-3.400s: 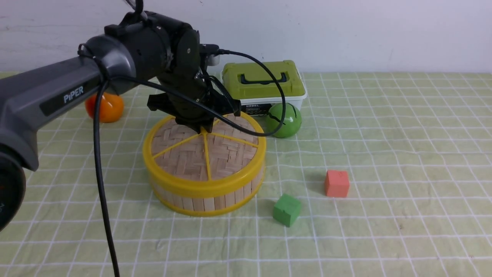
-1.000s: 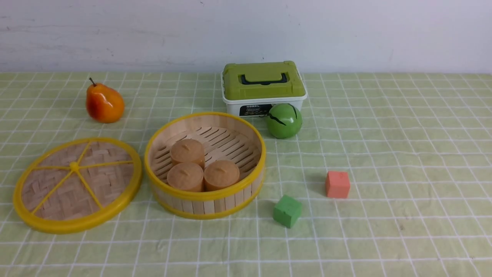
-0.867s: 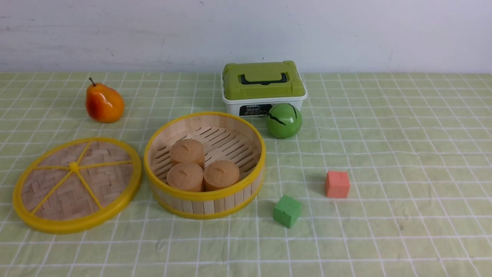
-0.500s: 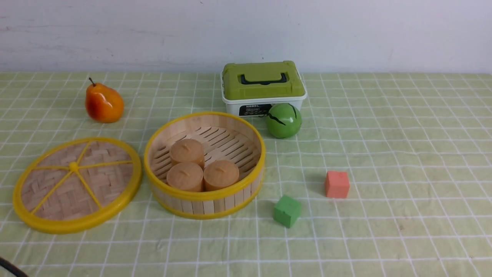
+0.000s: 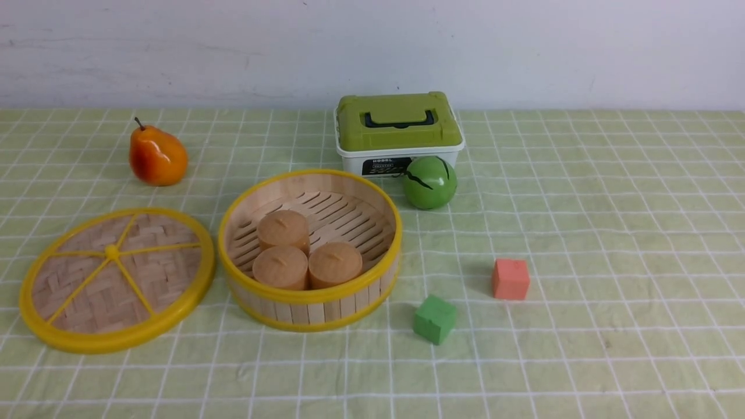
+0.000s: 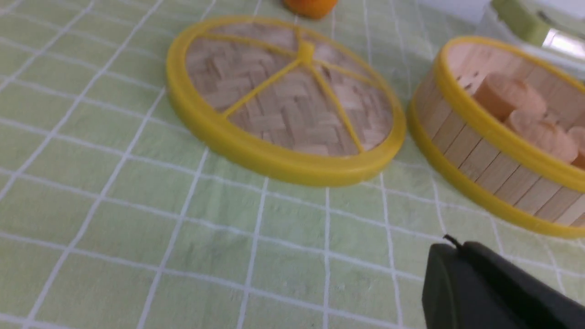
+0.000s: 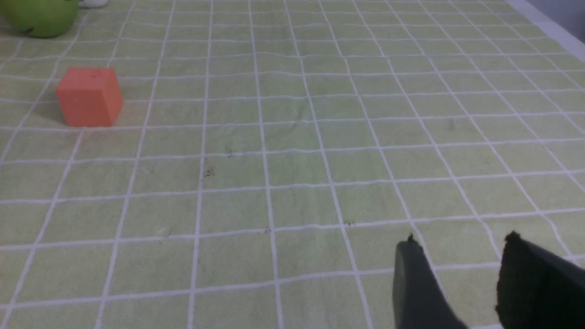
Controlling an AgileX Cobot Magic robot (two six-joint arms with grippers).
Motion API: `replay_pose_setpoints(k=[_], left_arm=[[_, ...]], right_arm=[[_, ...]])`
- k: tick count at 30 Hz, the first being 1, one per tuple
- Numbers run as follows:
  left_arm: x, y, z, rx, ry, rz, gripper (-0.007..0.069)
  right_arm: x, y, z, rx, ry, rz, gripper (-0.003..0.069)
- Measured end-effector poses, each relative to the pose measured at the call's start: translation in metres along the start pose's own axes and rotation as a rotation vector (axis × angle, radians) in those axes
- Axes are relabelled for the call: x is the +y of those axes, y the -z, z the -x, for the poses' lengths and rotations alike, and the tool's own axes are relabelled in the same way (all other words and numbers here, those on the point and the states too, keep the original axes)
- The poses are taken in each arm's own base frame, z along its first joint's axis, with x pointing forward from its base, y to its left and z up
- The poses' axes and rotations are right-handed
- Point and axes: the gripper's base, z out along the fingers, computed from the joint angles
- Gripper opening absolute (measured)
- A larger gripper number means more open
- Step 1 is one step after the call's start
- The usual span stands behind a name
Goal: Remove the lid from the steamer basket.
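Judging from how things lie, the lid (image 5: 116, 279) is already off. It rests flat on the cloth (image 5: 582, 233) at nine o'clock of the steamer basket (image 5: 314, 311), taking twelve as straight away from me. Its rim sits just beside the basket's wall, and I cannot tell whether they touch. The basket stands open with three tan cakes (image 5: 302, 250) inside.

My left gripper (image 6: 457, 262) shows only in its wrist view, jaws pressed together on nothing. It seems to sit low over the cloth, roughly toward six o'clock of the lid. My right gripper (image 7: 460, 246) stands spread and empty over bare cloth, with the red cube (image 7: 89, 96) well apart from it.

What worries me is small. The lid lies so near the basket that a low sweep of my left arm across it could catch the raised yellow rim. That would shove the lid into the basket and slide both. Closed jaws dragging low could also ruck the cloth. That might tip the pear (image 5: 157, 158) at ten o'clock, or start the green ball (image 5: 430, 182) at two o'clock rolling. I reckon lifting clear before moving sideways avoids all that.
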Motion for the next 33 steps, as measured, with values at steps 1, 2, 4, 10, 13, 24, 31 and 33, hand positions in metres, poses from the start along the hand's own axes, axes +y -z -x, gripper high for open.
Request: replay_pose_setpoints(k=[1,2,4,10,13,24,31,33], left_arm=[[0.0006,0.0006,-0.0015,0.011,0.008,0.004,-0.0013],[0.0009,0.0006,-0.0028,0.022,0.016,0.007,-0.0013],[0.0018,0.0006,-0.0065,0.057,0.036,0.015,-0.0013],[0.0016,0.0008,-0.0083,0.077,0.044,0.014,-0.0013],[0.001,0.0008,-0.0085,0.08,0.001,0.006,-0.0013],[0.0,0.0008,-0.0089,0.084,-0.104,-0.01,-0.0012],[0.0,0.0008,-0.0089,0.084,-0.105,-0.01,-0.0012],[0.0,0.0008,-0.0089,0.084,-0.105,-0.01,-0.0011]], right_arm=[[0.0,0.0,0.0,0.0,0.0,0.0,0.0241],[0.0,0.0,0.0,0.0,0.0,0.0,0.0241],[0.0,0.0,0.0,0.0,0.0,0.0,0.0241],[0.0,0.0,0.0,0.0,0.0,0.0,0.0241],[0.0,0.0,0.0,0.0,0.0,0.0,0.0241],[0.0,0.0,0.0,0.0,0.0,0.0,0.0241],[0.0,0.0,0.0,0.0,0.0,0.0,0.0241],[0.0,0.0,0.0,0.0,0.0,0.0,0.0241]])
